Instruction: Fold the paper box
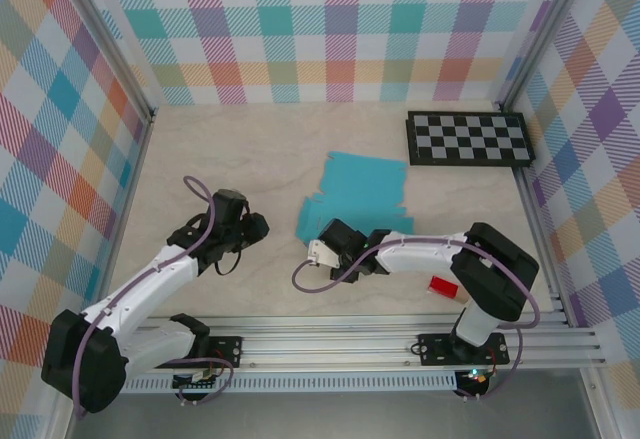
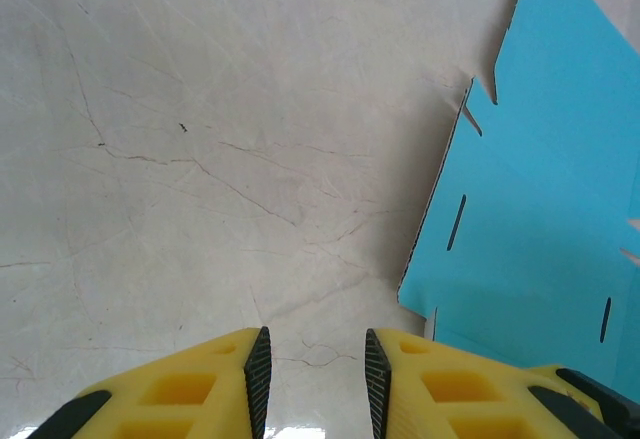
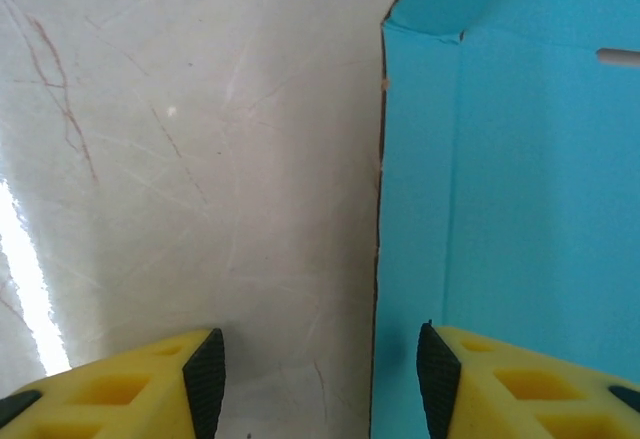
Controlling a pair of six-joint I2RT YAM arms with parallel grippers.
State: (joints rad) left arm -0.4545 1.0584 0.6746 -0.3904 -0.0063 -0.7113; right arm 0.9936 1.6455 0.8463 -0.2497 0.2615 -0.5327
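While the box (image 1: 365,194) lies flat at mid-table, teal face up, the right arm is stretched leftward, its gripper (image 3: 318,359) held low over the card's edge, jaws apart; the left gripper (image 2: 315,359) is pointed at bare table beside the box, jaws narrowly apart, empty.

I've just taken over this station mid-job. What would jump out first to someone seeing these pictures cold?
The teal paper box lies unfolded in the middle of the table, bright against the pale top, with the right hand open over its near-left edge. A black-and-white checkerboard sits at the far right corner, and a small red block lies beside the right arm.
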